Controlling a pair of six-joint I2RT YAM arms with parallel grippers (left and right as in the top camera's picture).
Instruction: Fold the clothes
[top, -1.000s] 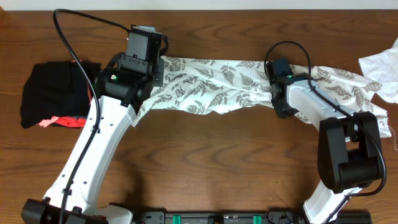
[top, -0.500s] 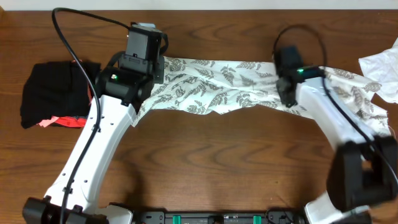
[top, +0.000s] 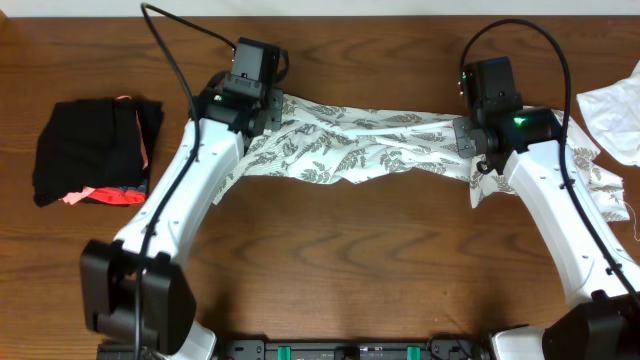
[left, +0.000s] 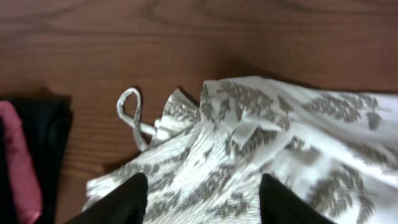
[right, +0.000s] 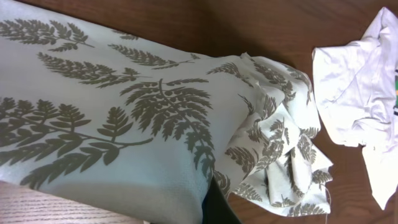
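The dress (top: 350, 145) lies crumpled along the far edge of the table (top: 350, 260), running from left of the middle almost to the right edge. One thin strap loop (left: 130, 115) curls on the bare wood at its left corner.

The right gripper (top: 470, 140) is clamped on the fabric, which hangs draped and smooth over its dark finger in the right wrist view. The left gripper (top: 268, 112) hovers over the dress's left corner with its jaws wide apart and nothing pinched between them.

A black bundle with coral-pink trim (top: 90, 150) sits by the left edge, well apart from the dress. A plain white cloth (top: 610, 110) lies at the right edge, just beside the dress's bunched end.

A second ago the left jaws were closed on the corner. That arm has moved slightly right and lower. The right arm has risen.

Count: one dress, one bundle, one white cloth, two arms.
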